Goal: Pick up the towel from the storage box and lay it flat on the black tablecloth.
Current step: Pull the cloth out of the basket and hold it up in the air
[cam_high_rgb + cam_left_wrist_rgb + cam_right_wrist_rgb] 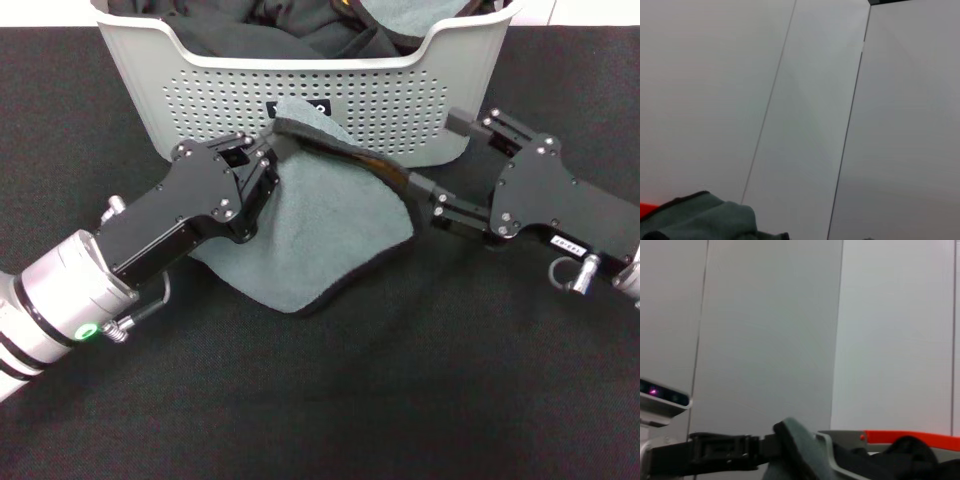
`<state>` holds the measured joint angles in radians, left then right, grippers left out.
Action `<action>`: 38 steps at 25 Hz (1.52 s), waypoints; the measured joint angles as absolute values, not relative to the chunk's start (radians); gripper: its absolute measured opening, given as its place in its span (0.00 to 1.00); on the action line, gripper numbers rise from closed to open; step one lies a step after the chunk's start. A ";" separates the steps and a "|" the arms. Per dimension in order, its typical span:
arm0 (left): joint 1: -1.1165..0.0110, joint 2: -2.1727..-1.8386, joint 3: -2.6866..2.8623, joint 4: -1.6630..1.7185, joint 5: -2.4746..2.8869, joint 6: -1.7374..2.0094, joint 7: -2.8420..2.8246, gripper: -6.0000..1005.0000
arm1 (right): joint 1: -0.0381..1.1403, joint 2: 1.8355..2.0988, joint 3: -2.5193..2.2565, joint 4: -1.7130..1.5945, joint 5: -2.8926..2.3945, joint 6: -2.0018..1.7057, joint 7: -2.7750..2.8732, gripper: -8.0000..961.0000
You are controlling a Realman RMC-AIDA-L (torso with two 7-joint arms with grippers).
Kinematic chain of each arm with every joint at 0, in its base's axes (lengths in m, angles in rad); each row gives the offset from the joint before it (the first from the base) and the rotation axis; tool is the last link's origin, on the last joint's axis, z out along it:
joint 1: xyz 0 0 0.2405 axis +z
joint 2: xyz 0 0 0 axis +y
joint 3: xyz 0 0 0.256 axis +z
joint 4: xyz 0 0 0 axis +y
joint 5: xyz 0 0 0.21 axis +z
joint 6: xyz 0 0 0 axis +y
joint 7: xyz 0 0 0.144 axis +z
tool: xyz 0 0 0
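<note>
Head view: one towel, two tools.

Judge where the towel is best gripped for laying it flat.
By its two upper corners: now the left tool pinches one end of the black-edged top hem, the right tool is open at the other. The towel hangs spread between them, lower edge on the black tablecloth, before the storage box.

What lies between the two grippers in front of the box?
In the head view, the towel spans from left gripper to right gripper, hanging onto the tablecloth.
</note>
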<state>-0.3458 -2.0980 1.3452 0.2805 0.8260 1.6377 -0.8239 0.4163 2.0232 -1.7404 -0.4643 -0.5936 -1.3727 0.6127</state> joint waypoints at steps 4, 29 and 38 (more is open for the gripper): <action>-0.347 -2.097 1.346 0.282 0.848 1.647 -0.807 0.04 | 0.411 2.020 -1.713 -0.465 -0.594 -1.371 0.612 0.81; -0.350 -2.099 1.354 0.281 0.858 1.680 -0.801 0.04 | 0.408 2.028 -1.817 -0.543 -0.607 -1.162 0.542 0.81; -0.350 -2.099 1.354 0.281 0.855 1.680 -0.801 0.04 | 0.383 2.028 -1.879 -0.631 -0.599 -1.037 0.502 0.80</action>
<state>-0.3501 -2.0985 1.3544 0.2807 0.8545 1.6798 -0.8007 0.3833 2.0279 -1.8785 -0.6314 -0.5992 -1.0371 0.5024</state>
